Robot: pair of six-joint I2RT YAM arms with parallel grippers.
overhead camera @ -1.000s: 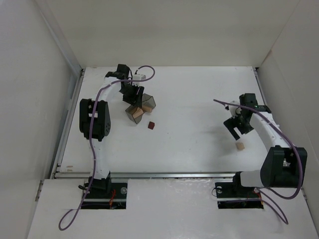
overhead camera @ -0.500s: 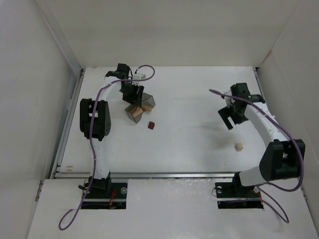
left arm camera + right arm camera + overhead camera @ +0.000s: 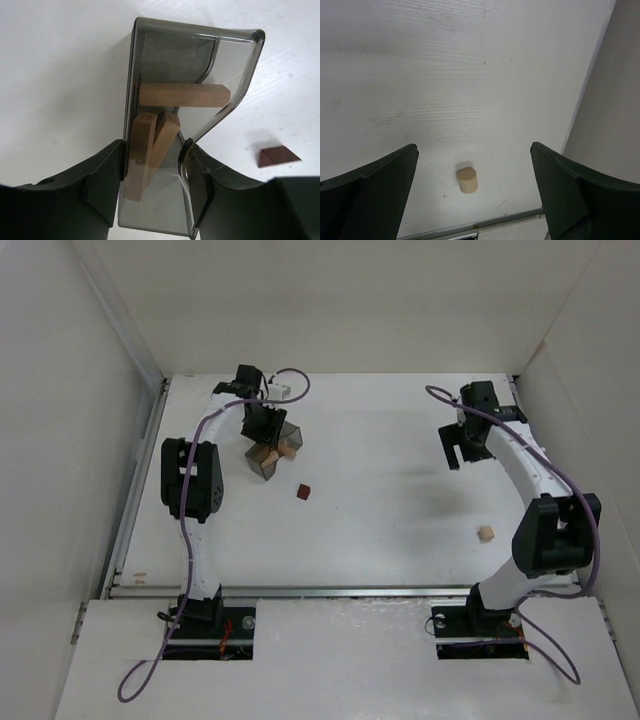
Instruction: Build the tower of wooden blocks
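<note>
My left gripper (image 3: 264, 430) is shut on a grey see-through tray (image 3: 268, 455) at the far left and holds it tilted. In the left wrist view the tray (image 3: 235, 65) sits between my fingers (image 3: 102, 180), around the left gripper (image 3: 155, 172). It holds a pale plank (image 3: 182, 95) lying across and two pale wood uprights (image 3: 141, 145) leaning together. A dark red-brown block (image 3: 303, 491) lies on the table beside the tray and also shows in the left wrist view (image 3: 279, 156). My right gripper (image 3: 462, 452) is open and empty, far from a short pale round block (image 3: 486, 533), which shows between its fingers in the right wrist view (image 3: 467, 180).
White walls enclose the table on the left, back and right; the right wall (image 3: 615, 110) is close to my right gripper. A metal rail (image 3: 330, 590) runs along the near table edge.
My right arm has swung away from the pale round block toward the far right of the table. My left gripper has shifted the tray slightly and tilted it more.
</note>
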